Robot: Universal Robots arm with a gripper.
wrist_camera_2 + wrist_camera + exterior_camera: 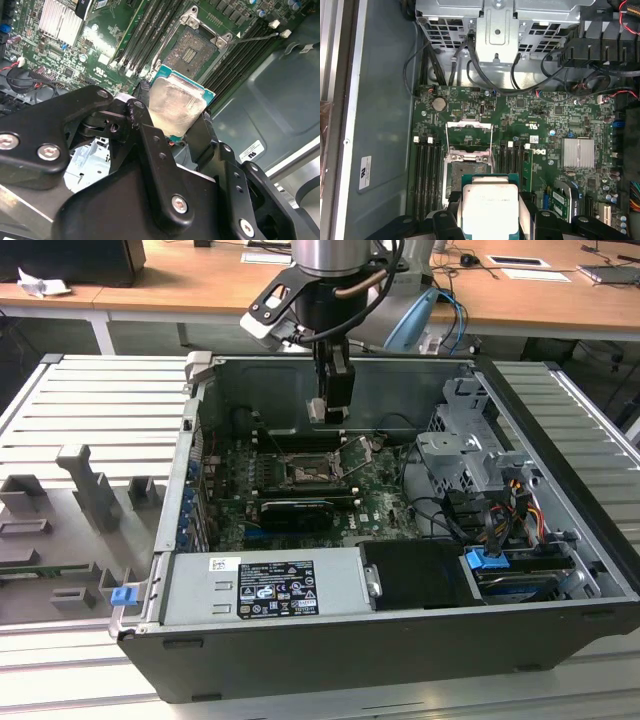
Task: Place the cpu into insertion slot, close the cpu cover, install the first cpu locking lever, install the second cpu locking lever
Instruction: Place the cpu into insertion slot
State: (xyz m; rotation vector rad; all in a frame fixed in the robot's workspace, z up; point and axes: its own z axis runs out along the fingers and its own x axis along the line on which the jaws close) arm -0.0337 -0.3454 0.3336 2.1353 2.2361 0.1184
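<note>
1. I am gripping the cpu between my two black fingers; my gripper is clamped on its opposite edges, with its pale silvery face and green rim showing between them.
2. In the exterior view my gripper is hanging inside the open computer case, above the insertion slot and apart from it.
3. In the first wrist view the cpu is sitting in my gripper over the near edge of the insertion slot, hiding part of it; the chip is not resting in the socket.
4. The cpu cover is lying flipped open on the far side of the insertion slot from the chip, leaving the dark socket bare.
5. Black memory slots are running along both sides of the insertion slot on the green motherboard.
6. A silvery finned heatsink is sitting on the board, well apart from the insertion slot.
</note>
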